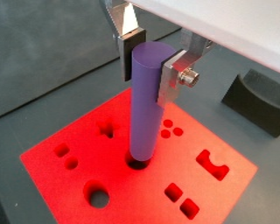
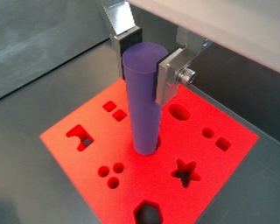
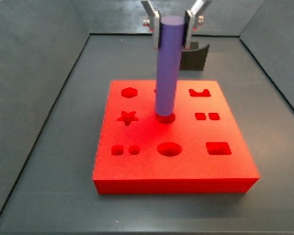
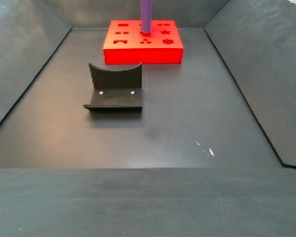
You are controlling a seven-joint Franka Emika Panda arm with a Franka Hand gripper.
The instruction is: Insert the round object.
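Note:
The round object, a long purple cylinder peg (image 1: 143, 105), stands upright with its lower end just above a round hole near the middle of the red block (image 1: 130, 188). It shows the same way in both wrist views (image 2: 140, 96) and in a side view (image 3: 169, 69). My gripper (image 1: 149, 61) is above the block, its silver fingers with dark pads pressed on either side of the peg's top, shut on it. In another side view only the peg's lower part (image 4: 148, 14) shows over the block (image 4: 138, 54); the gripper is out of that frame.
The red block (image 3: 175, 170) has several other shaped holes: star, hexagon, squares, circles. The dark grey fixture (image 4: 114, 88) stands on the dark floor apart from the block, also seen behind it (image 3: 195, 55). Sloping grey walls surround the floor.

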